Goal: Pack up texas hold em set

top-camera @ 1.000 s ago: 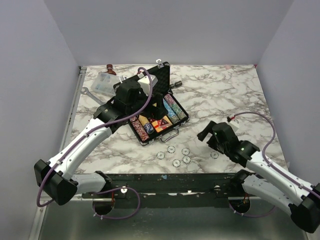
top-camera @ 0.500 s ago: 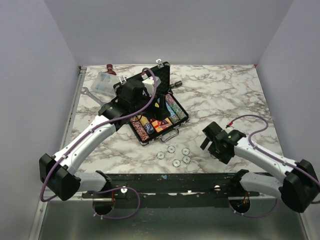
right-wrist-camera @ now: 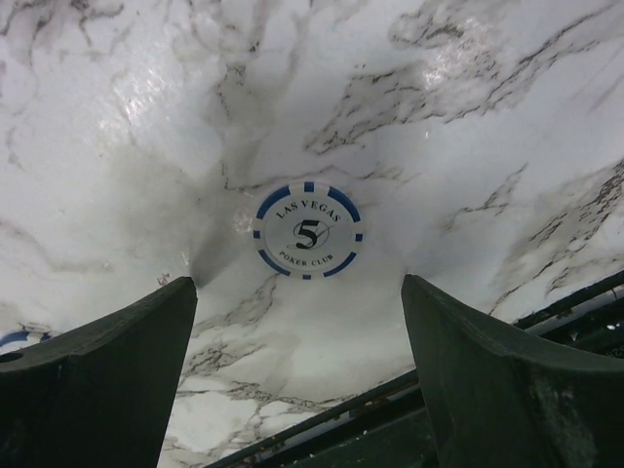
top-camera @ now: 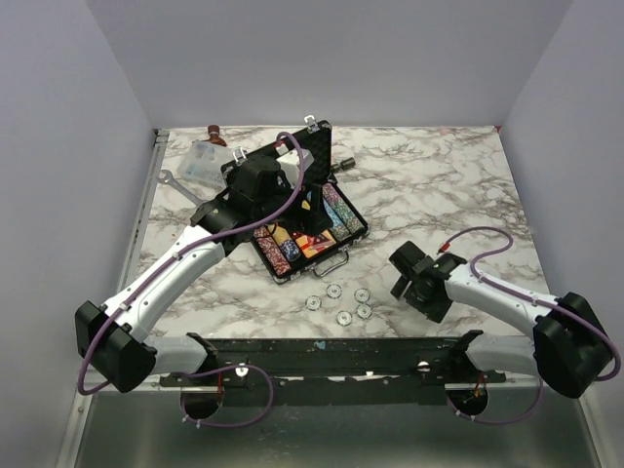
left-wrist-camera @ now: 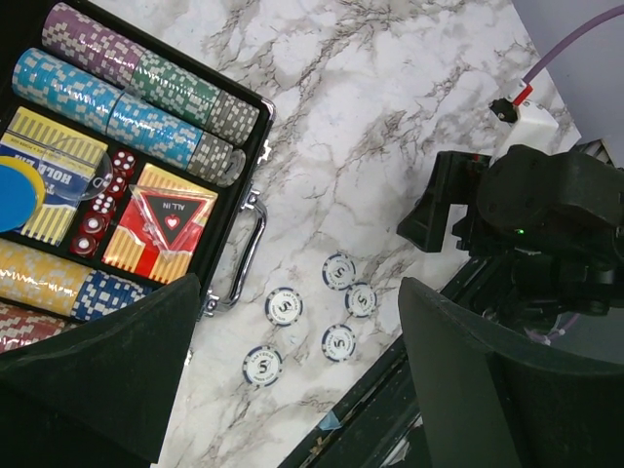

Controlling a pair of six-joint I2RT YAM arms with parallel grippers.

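Here, chips [top-camera: 343,318] dot a veined marble tabletop [top-camera: 439,185] between lavender walls [top-camera: 341,58].

The desk [right-wrist-camera: 146,117] is a smooth, glossy marble-look sheet, white with grey veins, and it throws a soft glare. The loose chip [right-wrist-camera: 308,232] lying on it looks like smooth moulded plastic with a printed, faintly shiny face. The right gripper [right-wrist-camera: 297,292] has fingers [right-wrist-camera: 97,380] of matt black, slightly grainy plastic. The black briefcase [top-camera: 320,151] has a bright polished metal handle [left-wrist-camera: 249,249]. Its card boxes [left-wrist-camera: 161,229] are printed card under glossy clear film, and the dice [left-wrist-camera: 97,219] are translucent red.
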